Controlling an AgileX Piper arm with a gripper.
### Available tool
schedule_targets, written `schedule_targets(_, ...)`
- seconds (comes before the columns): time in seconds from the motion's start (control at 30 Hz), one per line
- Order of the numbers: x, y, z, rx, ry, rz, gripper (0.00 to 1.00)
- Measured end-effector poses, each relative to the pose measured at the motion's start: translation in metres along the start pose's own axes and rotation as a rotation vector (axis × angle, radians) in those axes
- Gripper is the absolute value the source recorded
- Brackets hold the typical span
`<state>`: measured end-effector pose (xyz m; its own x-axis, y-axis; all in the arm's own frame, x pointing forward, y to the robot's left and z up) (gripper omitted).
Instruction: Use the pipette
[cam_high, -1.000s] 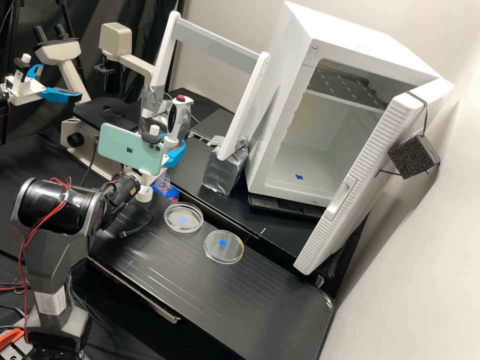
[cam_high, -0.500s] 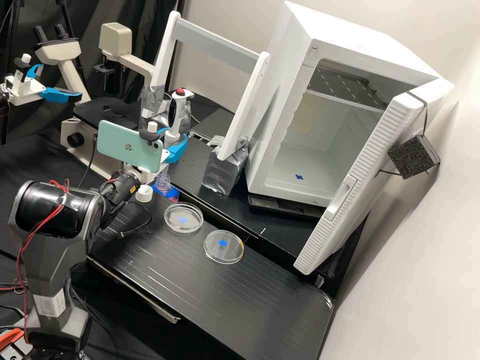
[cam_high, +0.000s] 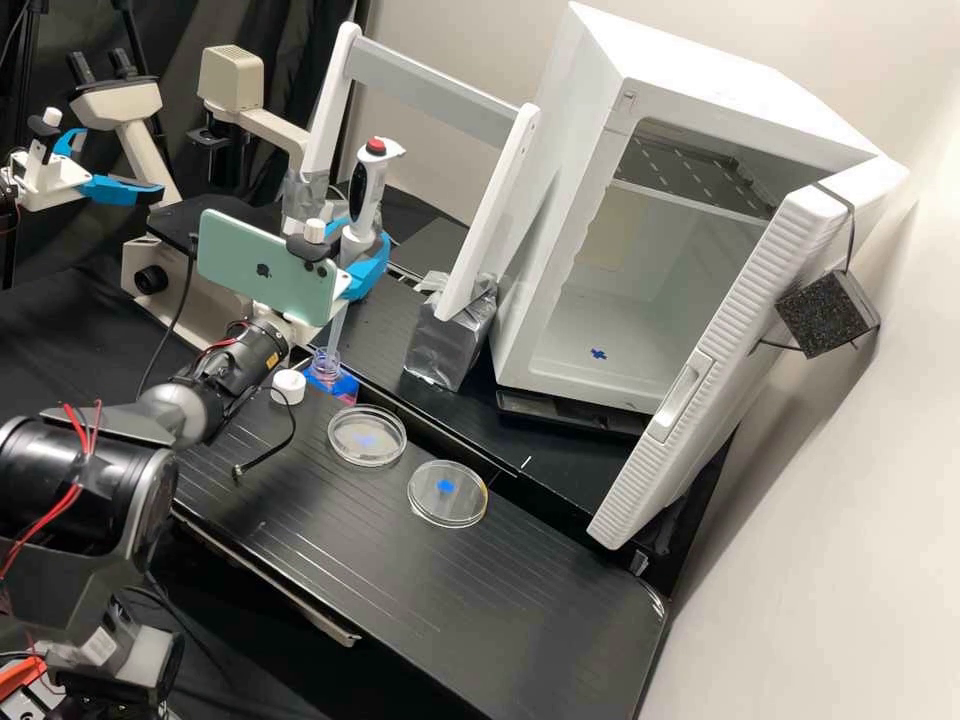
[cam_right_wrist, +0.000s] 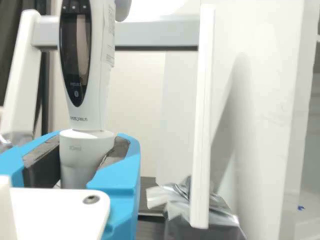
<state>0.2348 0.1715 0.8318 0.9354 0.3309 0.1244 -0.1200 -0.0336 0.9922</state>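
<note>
Blue fingers (cam_high: 374, 268) on our white hand (cam_high: 362, 243) clamp the long white and grey pipette with a red top (cam_high: 370, 190). We hold it leaning a bit, its clear thin tip (cam_high: 339, 322) at the mouth of a small clear bottle (cam_high: 326, 364). One round white lid (cam_high: 288, 387) sits near the bottle on our black counter (cam_high: 480, 610).

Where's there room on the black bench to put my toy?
On the bare bench between the nearer round dish and the bench's right end in the high view. It's crowded around the bottle, with the white cap beside it and the pipette above.
</note>
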Motion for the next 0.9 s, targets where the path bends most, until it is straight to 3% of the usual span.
schedule_targets(0.17, -0.003, 0.006, -0.009, 0.003, 0.036, -0.036, 0.0)
schedule_targets(0.4, -0.008, 0.021, -0.017, -0.026, 0.059, -0.076, 0.0)
schedule_targets(0.53, -0.009, 0.043, -0.016, -0.06, 0.044, -0.059, 0.0)
schedule_targets(0.73, -0.02, 0.077, -0.012, -0.012, 0.03, -0.019, 0.0)
schedule_targets(0.9, -0.031, 0.094, -0.015, -0.053, 0.066, -0.018, 0.0)
